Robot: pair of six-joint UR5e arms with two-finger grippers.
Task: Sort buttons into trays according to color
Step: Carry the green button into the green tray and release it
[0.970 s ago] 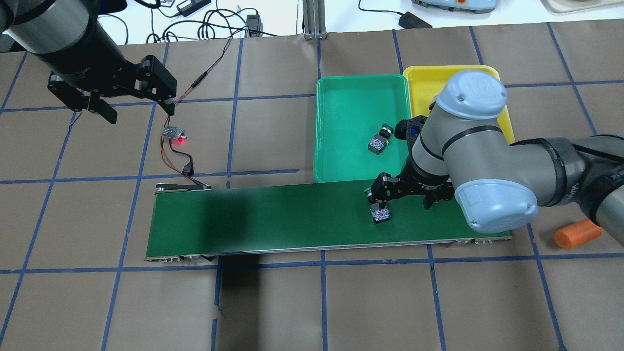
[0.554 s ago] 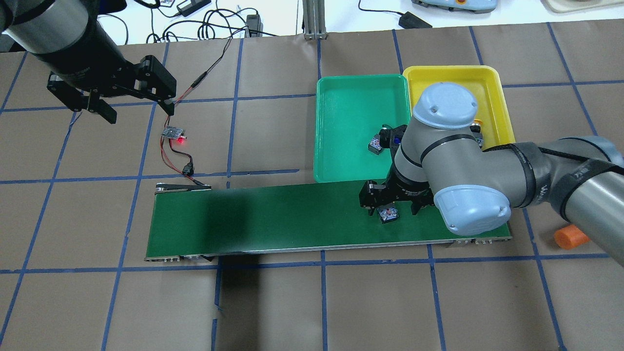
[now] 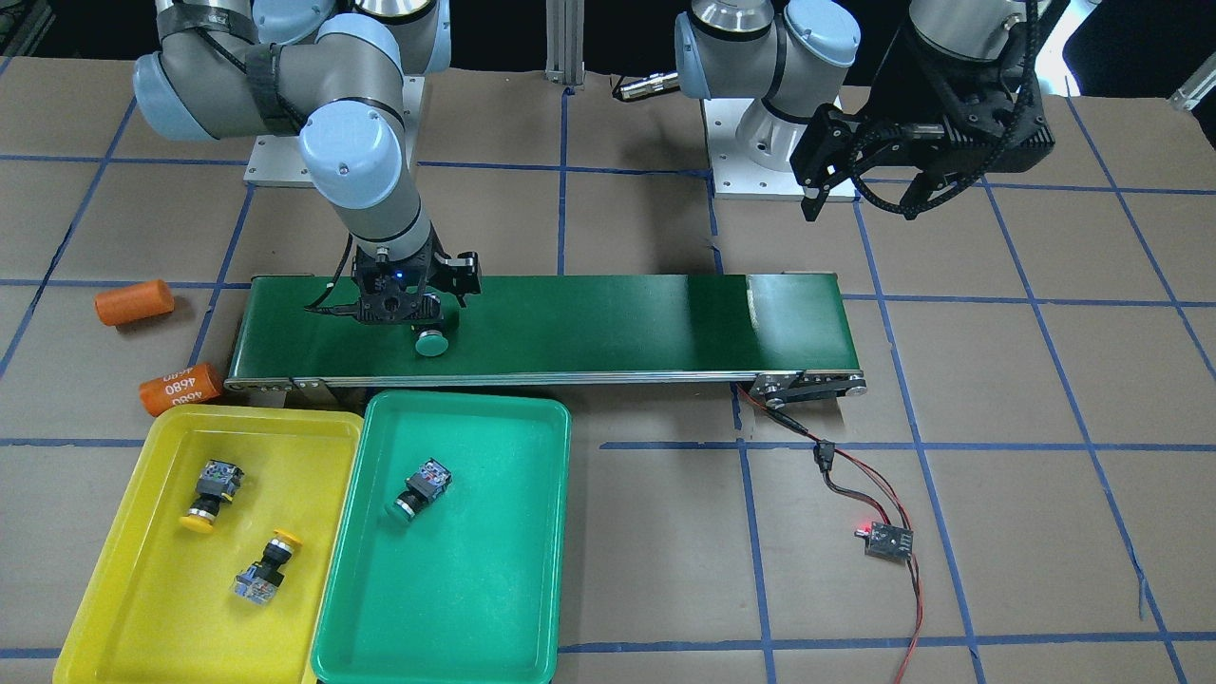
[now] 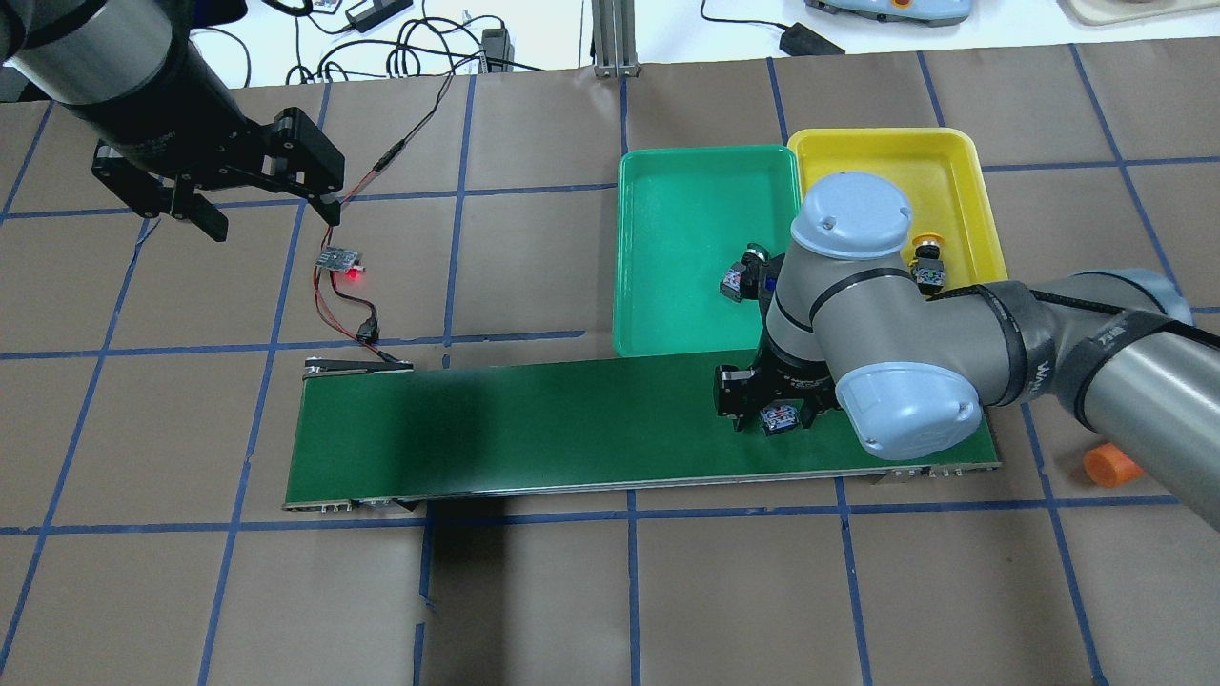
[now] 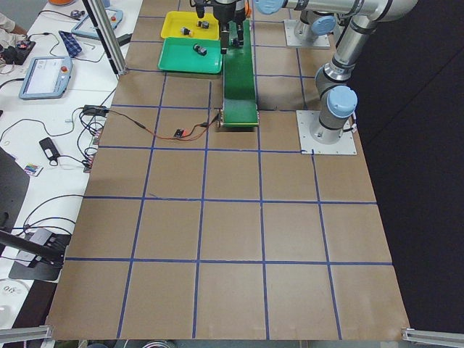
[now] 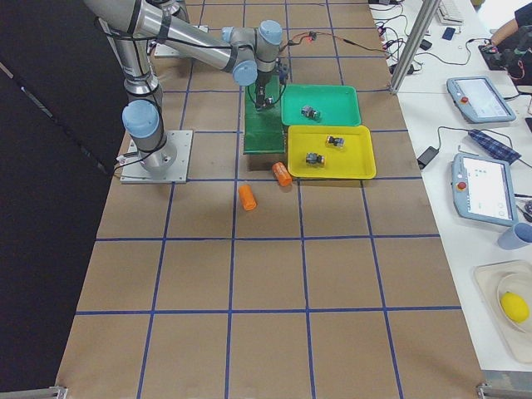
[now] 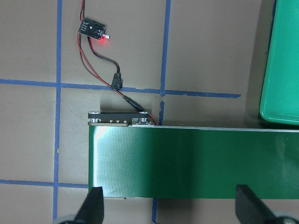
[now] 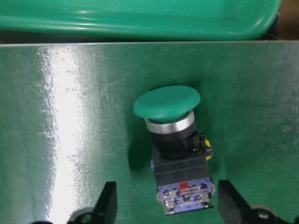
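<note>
- In the right wrist view, the right gripper [image 8: 168, 201] hangs low over the conveyor belt [image 8: 70, 116]. Its jaws are spread wide and hold nothing. One fingertip [image 8: 108, 201] shows at 7 o'clock and the other at 5 o'clock.
- Between the fingers lies the green button [image 8: 174, 140], the task's thing in hand. It rests on its side on the belt, with the cap toward 12 o'clock and the black switch body toward 6 o'clock. Neither finger seems to touch it, and the body sits nearer the 5 o'clock finger.
- Judgement: the step in hand is the grasp. It should go best if the gripper shifts slightly toward 3 o'clock to centre the body. It should then close on the body's flat sides, not on the round cap, which could slip or roll.
- Just past the cap, at 12 o'clock, runs the rim of the green tray [image 8: 140, 23], so the carry looks short.
- In the front-facing view, the green tray lies at 6 o'clock from this button and holds one green-capped button [image 3: 418, 491].
- The yellow tray [image 3: 142, 617], at 7 o'clock and just beside the green one, holds two yellow-capped buttons [image 3: 207, 496] [image 3: 266, 565]. This looks like the last piece to sort.
- Farthest off, at 2 o'clock, the left gripper [image 3: 860, 201] hovers beyond the belt's other end, jaws wide and empty.
</note>
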